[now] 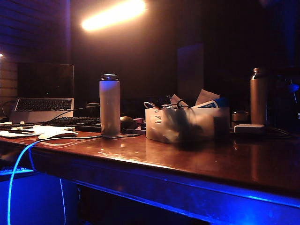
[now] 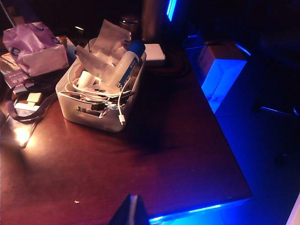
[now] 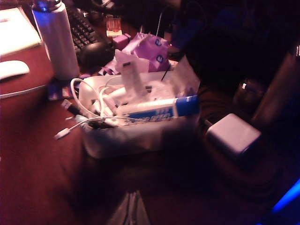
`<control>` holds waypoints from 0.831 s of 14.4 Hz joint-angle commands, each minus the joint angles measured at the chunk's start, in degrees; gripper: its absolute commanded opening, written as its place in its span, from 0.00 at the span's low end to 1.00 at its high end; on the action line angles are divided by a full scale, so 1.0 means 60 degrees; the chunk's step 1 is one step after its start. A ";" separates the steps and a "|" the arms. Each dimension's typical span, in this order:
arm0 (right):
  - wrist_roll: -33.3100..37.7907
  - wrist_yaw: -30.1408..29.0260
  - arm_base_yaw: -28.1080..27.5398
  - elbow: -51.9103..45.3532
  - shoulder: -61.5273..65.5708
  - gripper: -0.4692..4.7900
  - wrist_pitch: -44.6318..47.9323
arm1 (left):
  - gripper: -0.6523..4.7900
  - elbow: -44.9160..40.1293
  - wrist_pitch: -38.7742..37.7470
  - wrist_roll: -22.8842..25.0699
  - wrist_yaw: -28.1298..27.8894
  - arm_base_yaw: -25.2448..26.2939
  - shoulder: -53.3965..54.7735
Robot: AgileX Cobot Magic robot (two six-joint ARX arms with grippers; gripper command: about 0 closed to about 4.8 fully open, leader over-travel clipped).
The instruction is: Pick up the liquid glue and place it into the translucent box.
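Note:
The liquid glue [image 2: 129,65], a slim white bottle with a blue cap and blue label, lies tilted inside the translucent box [image 2: 93,117] on top of white cables and papers. The right wrist view shows the liquid glue [image 3: 159,110] resting along the near side of the box [image 3: 136,138]. My left gripper [image 2: 133,199] is shut and empty, hovering over bare table well short of the box. My right gripper [image 3: 132,194] is also shut and empty, back from the box's near wall. Neither arm shows in the exterior view, where the box [image 1: 187,123] stands mid-table.
A white flask [image 1: 109,105] stands left of the box, a brown bottle [image 1: 258,96] to its right. A laptop [image 1: 44,101], keyboard [image 1: 75,123] and mouse [image 1: 127,123] sit at the back left. A white charger [image 3: 233,134] and a purple tissue pack [image 2: 35,47] lie close to the box.

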 commanded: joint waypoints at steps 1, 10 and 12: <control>0.0612 -0.0138 0.0007 -0.2007 -0.1344 0.08 0.2047 | 0.11 0.0058 0.0055 0.0040 0.0076 -0.0015 -0.0036; 0.1683 -0.0138 0.0018 -0.6586 -0.3217 0.08 0.3373 | 0.11 0.0055 -0.0361 0.0069 0.0025 -0.0015 -0.0084; 0.1632 0.0022 0.0018 -0.6983 -0.4364 0.08 0.3311 | 0.11 0.0051 -0.0372 0.0091 -0.0073 -0.0015 -0.0084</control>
